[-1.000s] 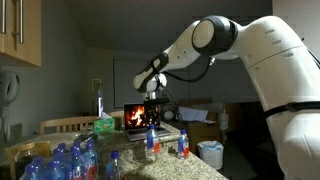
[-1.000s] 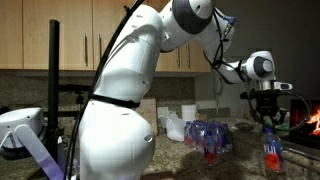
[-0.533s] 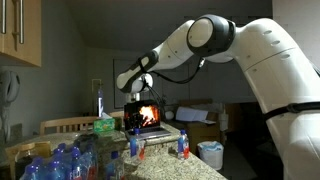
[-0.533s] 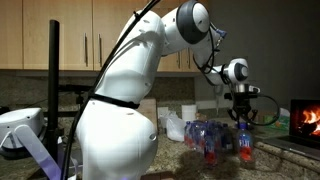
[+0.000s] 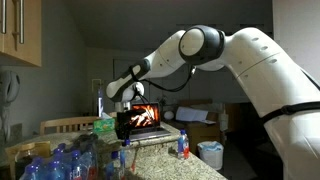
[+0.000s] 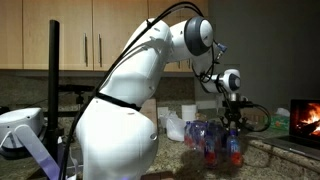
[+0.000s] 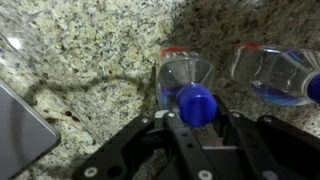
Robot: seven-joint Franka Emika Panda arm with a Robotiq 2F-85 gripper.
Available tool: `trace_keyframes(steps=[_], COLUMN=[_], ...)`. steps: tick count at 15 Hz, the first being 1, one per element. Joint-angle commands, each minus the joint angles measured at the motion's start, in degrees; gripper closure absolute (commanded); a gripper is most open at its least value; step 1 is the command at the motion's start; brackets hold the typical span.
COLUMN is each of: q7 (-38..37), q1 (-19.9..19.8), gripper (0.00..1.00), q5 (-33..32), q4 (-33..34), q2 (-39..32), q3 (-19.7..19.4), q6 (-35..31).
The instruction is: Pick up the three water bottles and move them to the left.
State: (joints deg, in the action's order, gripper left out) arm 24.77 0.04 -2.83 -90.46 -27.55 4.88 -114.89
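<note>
The speckled granite counter (image 7: 90,50) fills the wrist view, and the white robot arm (image 5: 230,50) reaches toward the lower left in an exterior view. The black gripper (image 7: 197,120) is clamped on a small clear red-labelled plastic bottle (image 7: 186,75) mid-frame, with another such bottle (image 7: 270,70) just beside it, upper right.

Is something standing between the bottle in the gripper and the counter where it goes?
Nothing visible does: the wrist view shows bare counter next to the held bottle. Only another bottle stands close on its other side.
</note>
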Motion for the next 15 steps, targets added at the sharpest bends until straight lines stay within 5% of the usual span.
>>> trace_keyframes(steps=[1, 15], q7=[1.72, -1.91], q1=[0.83, 3.18], gripper=[0.85, 0.85], q5=[-1.41, -1.41], q4=[-2.72, -6.44], q2=[1.24, 3.55], q3=[0.92, 1.55], q6=[-4.22, -3.74])
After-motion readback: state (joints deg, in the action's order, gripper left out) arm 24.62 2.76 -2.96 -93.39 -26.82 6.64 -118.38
